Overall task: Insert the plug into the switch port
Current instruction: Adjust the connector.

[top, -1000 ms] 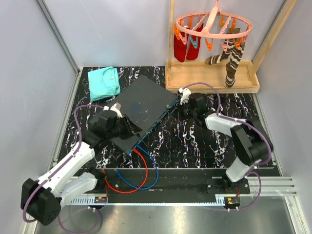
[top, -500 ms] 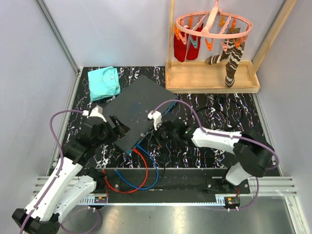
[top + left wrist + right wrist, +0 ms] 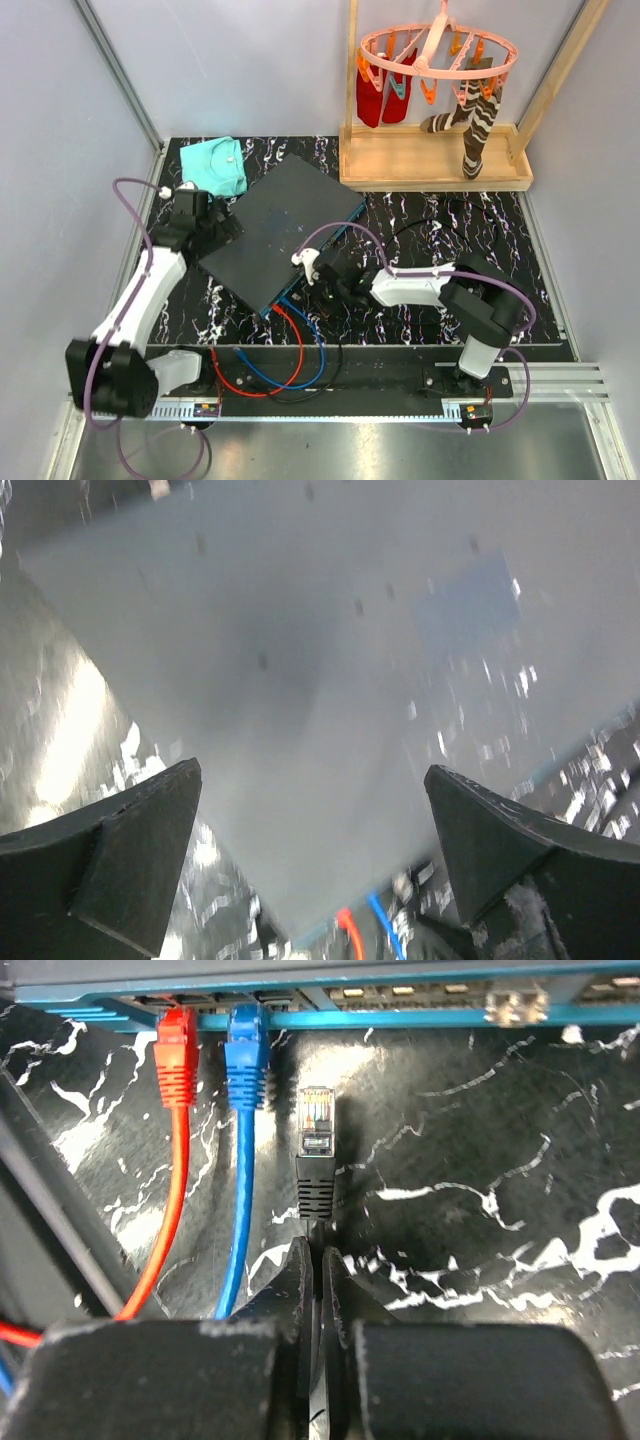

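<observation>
Pinched together, my right gripper's (image 3: 318,1252) jaws clamp the black cable (image 3: 318,1228) just behind its plug (image 3: 316,1125). The plug points nose-first at the switch (image 3: 420,1010) and lies a little short of its teal edge, not touching it, on the marbled tabletop (image 3: 480,1140). Against that same edge, to the plug's left, a blue plug (image 3: 245,1055) and an orange plug (image 3: 175,1055) already sit in their sockets. The sockets beside the blue one look free.

My left gripper (image 3: 315,815) hangs over the switch's dark top near its outer left side, jaws spread wide and holding nothing.

I judge the job roughly halfway done: the plug is gripped and aimed, but it is not yet seated. What is left is lining it up with a free socket and pushing it home.

I can read no brand, label or writing on the switch or the plugs.
</observation>
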Robot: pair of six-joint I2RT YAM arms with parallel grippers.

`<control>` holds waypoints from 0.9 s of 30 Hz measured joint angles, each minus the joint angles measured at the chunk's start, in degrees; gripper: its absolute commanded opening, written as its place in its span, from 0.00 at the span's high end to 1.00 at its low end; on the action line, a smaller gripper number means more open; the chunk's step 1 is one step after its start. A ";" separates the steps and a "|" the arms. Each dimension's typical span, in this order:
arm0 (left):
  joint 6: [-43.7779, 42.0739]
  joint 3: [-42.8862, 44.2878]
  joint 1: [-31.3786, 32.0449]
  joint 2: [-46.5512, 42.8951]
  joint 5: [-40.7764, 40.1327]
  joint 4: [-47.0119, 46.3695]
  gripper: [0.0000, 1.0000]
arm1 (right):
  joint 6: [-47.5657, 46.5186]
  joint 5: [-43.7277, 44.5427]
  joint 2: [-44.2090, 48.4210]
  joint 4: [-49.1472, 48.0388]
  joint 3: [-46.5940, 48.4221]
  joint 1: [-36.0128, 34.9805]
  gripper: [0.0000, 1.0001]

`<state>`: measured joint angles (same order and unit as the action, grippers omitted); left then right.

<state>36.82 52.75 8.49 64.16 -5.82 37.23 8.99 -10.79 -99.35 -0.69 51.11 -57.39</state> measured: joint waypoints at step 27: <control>-7.98 14.27 -10.01 32.54 2.19 -6.12 0.01 | -3.43 15.26 -5.86 5.33 8.90 -7.02 1.00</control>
<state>28.84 67.02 -1.52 96.71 -3.64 31.11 5.56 4.47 -105.21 4.64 60.01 -64.40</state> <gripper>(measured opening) 0.985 0.018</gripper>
